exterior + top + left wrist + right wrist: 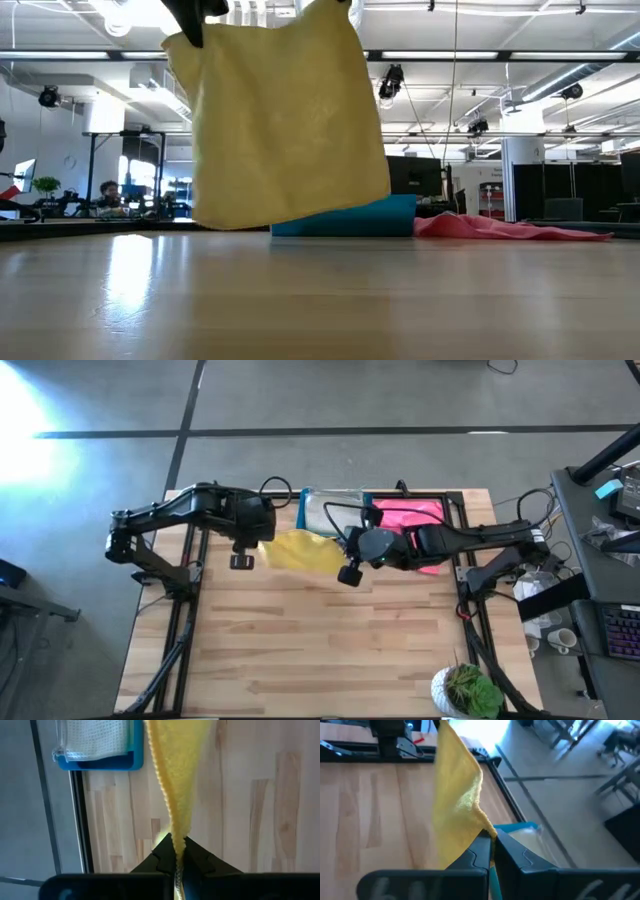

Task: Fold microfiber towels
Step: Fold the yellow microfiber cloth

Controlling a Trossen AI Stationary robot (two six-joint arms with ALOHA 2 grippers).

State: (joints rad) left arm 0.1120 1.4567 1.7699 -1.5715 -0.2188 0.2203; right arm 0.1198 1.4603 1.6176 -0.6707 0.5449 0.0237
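Yellow microfiber cloth (285, 115) hangs in the air between our two grippers, stretched out as a sheet above the wooden table (330, 650). In the low view its bottom edge hangs clear of the tabletop. We pinch one upper corner with our left gripper (176, 852), whose fingers are clenched tight on the fabric. Our right gripper (492, 842) clamps the other upper corner in the same way. In the high view the cloth spans the gap between the two arms, near the table's far edge.

Just behind it sits the blue bin (322, 508) at the back of the table, with a pale cloth (92, 737) lying inside it. Beside the bin, on the right arm's side, the pink towel (410, 515) lies spread flat on the wood, partly under our right arm. A potted plant (466, 690) stands at the near right corner of the table.
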